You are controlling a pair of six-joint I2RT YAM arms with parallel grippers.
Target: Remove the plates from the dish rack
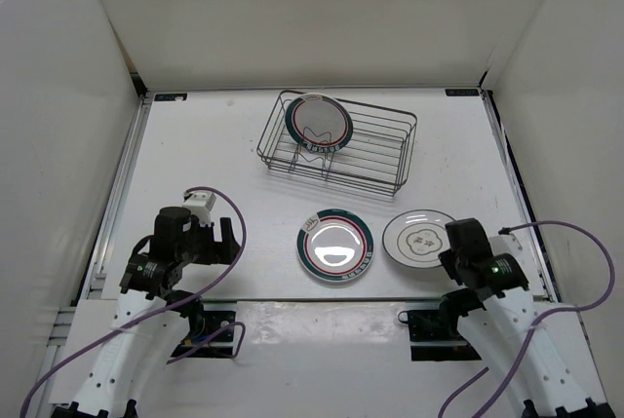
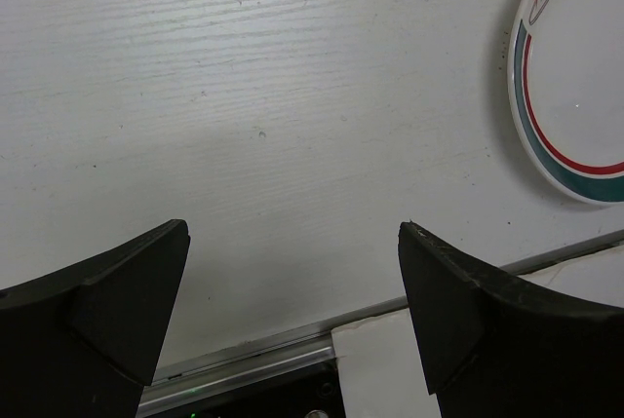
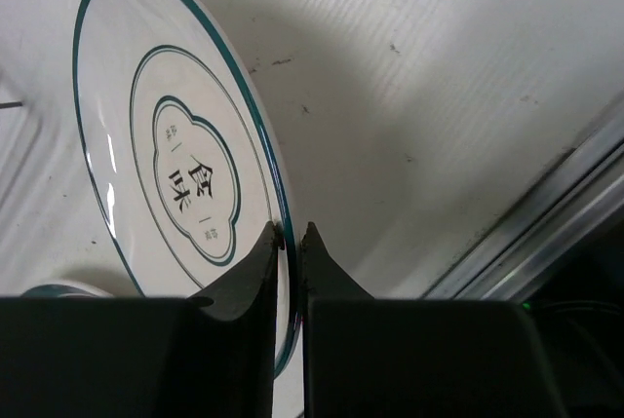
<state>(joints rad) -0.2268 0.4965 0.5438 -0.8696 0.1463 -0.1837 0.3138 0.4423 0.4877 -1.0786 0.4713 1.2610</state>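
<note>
While the right gripper [image 3: 291,239] pinches the rim of the flower-outline plate [image 3: 175,174], its two dark fingers stand almost together with only the plate's thin edge between them; the wrist view shows the dark scalloped outline and the printed characters at the plate's centre, and a shadow falls on the table [image 1: 195,145] behind it (whether the plate lies flat or is tipped up at the gripped side, I cannot tell). From above, this plate sits on the table's right, near the front edge, with the gripper at its right rim.

Just beside it on the left, apart from it, the second banded plate [image 1: 335,246] lies flat on the table, face up, with its green and red rings showing; part of its rim also shows at the top right of the left wrist view.

Farther back stands the dish rack [image 1: 380,150], a wire basket; the first banded plate [image 1: 319,121] leans upright in its left end, and the rest of the rack holds nothing else that I can see.

The left gripper [image 2: 292,233] hangs over bare table on the left, fingers spread wide, holding nothing, well apart from every plate.
</note>
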